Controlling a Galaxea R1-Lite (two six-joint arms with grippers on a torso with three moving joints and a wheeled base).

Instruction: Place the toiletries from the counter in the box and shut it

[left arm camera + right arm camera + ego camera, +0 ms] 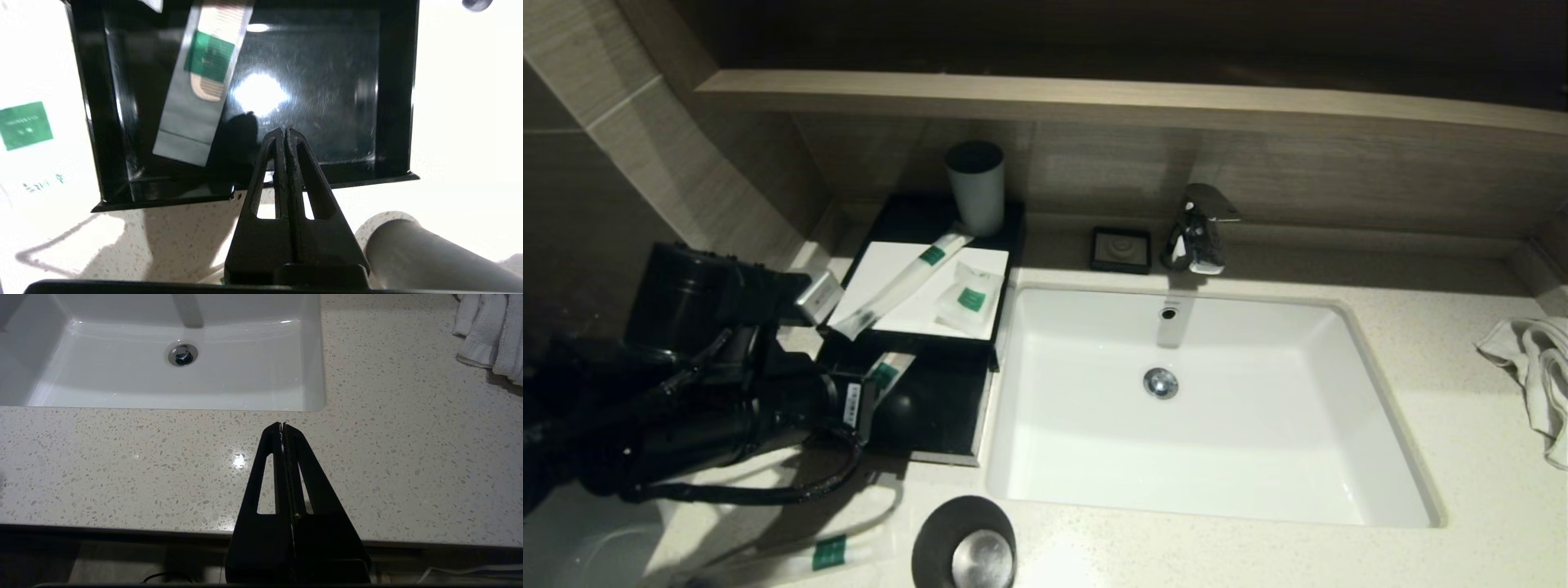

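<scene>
The black box (1006,245) with a white top panel stands left of the sink, its front drawer (947,408) pulled open. A long sachet (907,282) and a small squarish sachet (968,298) lie on the top panel. One green-labelled sachet (200,81) lies inside the drawer (327,102), also in the head view (882,374). Another long sachet (825,555) lies on the counter (1421,343) at the front. A further green-labelled sachet (24,126) lies left of the drawer. My left gripper (284,132) is shut and empty, over the drawer's front wall. My right gripper (282,425) is shut and empty above the counter's front strip.
A grey cup (974,188) stands on the back of the box. A dark cup (964,543) sits on the counter in front of the drawer. A small black soap dish (1121,249) and faucet (1196,229) are behind the sink (1372,457). A white towel (1535,367) lies far right.
</scene>
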